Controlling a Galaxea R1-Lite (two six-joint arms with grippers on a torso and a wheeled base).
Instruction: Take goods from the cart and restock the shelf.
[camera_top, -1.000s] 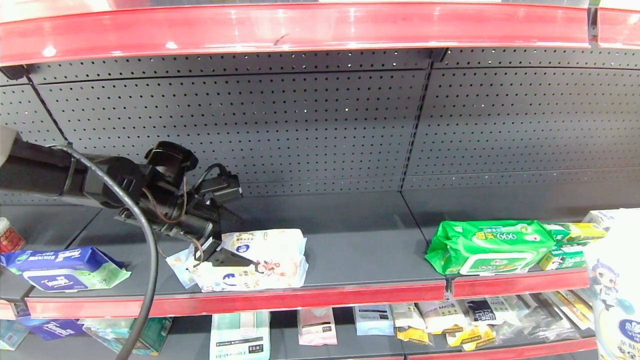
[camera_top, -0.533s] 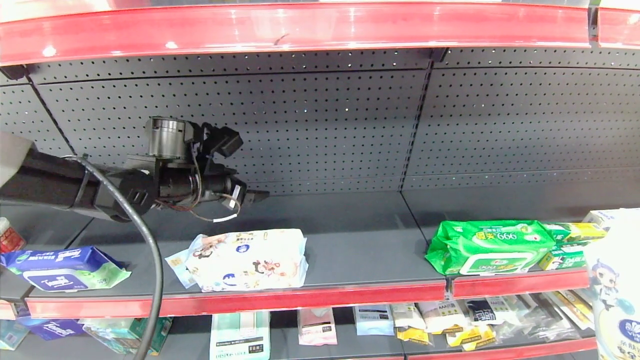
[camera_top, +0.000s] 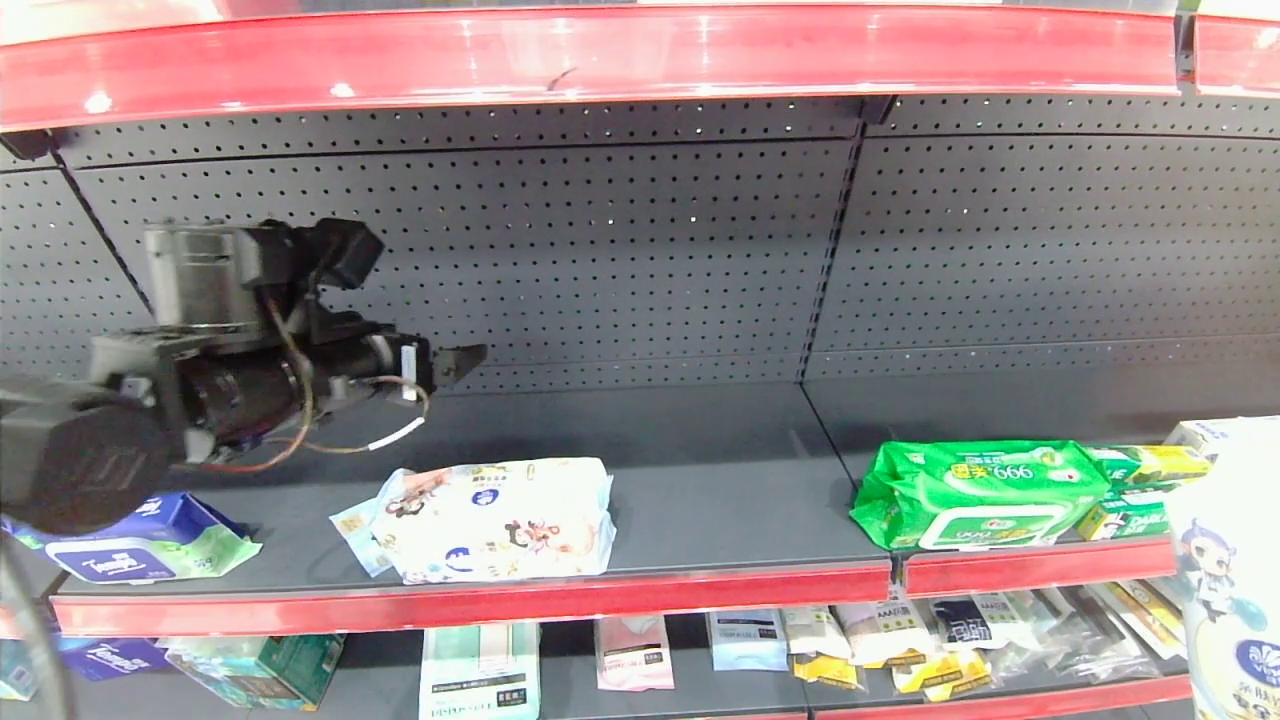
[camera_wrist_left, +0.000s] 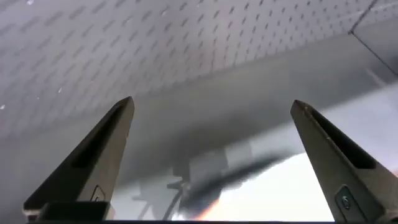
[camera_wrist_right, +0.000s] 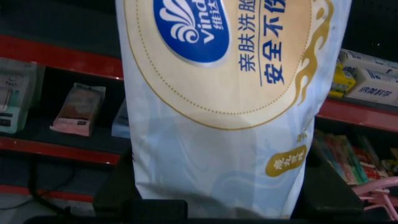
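Here, grey shelf (camera_top: 720, 480) (pegboard back (camera_top: 640, 250)): left gripper (camera_wrist_left: 212, 104) wide open, empty; right gripper (camera_wrist_right: 217, 186) clamping white bag (camera_wrist_right: 230, 93).

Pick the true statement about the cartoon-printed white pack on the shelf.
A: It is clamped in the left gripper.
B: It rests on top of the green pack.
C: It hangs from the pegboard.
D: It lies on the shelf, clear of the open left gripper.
D: the cartoon-printed white pack lies flat on the shelf by its front edge, and the left gripper is higher up, apart from it, with nothing between its spread fingers.
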